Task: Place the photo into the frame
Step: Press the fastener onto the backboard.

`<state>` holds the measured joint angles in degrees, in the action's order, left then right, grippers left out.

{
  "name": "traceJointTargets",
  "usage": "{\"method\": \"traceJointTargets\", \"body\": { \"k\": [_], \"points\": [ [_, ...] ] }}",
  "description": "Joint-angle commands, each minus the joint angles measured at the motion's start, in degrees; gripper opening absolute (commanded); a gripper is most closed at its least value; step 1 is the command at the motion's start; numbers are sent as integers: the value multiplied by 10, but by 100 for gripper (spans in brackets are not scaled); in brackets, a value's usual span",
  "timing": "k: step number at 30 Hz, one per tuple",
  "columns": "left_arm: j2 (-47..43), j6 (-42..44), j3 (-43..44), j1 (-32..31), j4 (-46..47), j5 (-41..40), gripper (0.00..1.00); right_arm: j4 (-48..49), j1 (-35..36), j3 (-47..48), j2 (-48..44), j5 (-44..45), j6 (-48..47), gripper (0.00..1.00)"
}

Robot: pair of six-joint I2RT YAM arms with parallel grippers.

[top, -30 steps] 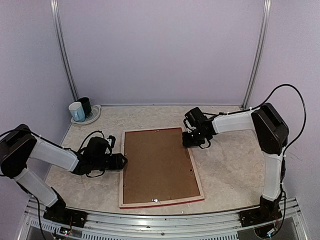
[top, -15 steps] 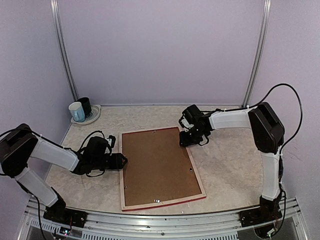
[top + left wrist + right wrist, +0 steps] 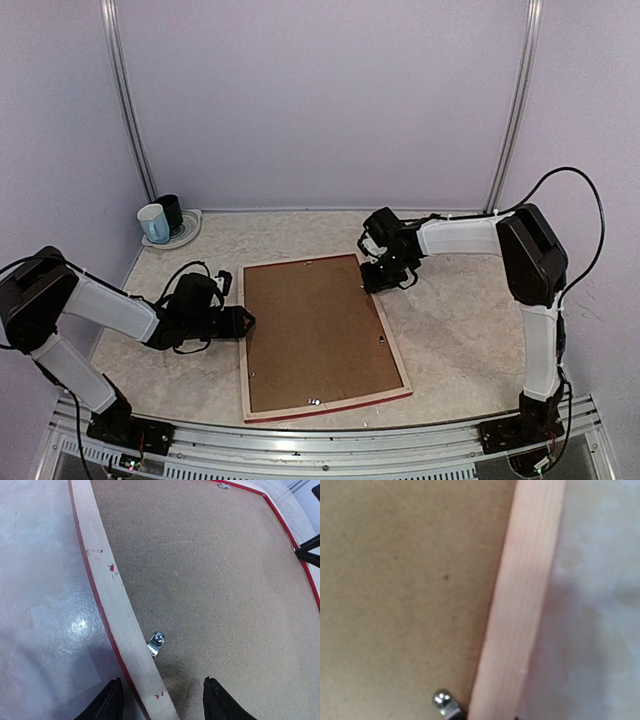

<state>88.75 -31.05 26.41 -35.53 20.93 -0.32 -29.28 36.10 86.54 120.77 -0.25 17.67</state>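
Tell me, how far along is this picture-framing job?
Looks done: the brown backing board sits inside the frame, which lies face down. The photo is out of sight, presumably beneath. In hand: the left gripper, open, straddles one long rail by a metal clip; the right gripper is at the opposite rail's far end. Left: probably securing the clips.
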Motion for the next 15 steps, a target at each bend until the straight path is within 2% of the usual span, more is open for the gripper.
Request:
{"method": "traceJointTargets", "body": {
  "k": [1, 5, 11, 15],
  "points": [
    [24, -3, -11, 2, -57, 25, 53, -14, 2, 1, 29, 16, -6, 21],
    [33, 0, -8, 2, -56, 29, 47, -5, 3, -3, 29, 8, 1, 23],
    [51, 6, 2, 1, -60, 36, 32, -21, 2, 23, 27, 9, -15, 40],
    [59, 11, 6, 0, -62, 42, 28, -49, 2, 51, 35, 12, -37, 42]
  ]
}}
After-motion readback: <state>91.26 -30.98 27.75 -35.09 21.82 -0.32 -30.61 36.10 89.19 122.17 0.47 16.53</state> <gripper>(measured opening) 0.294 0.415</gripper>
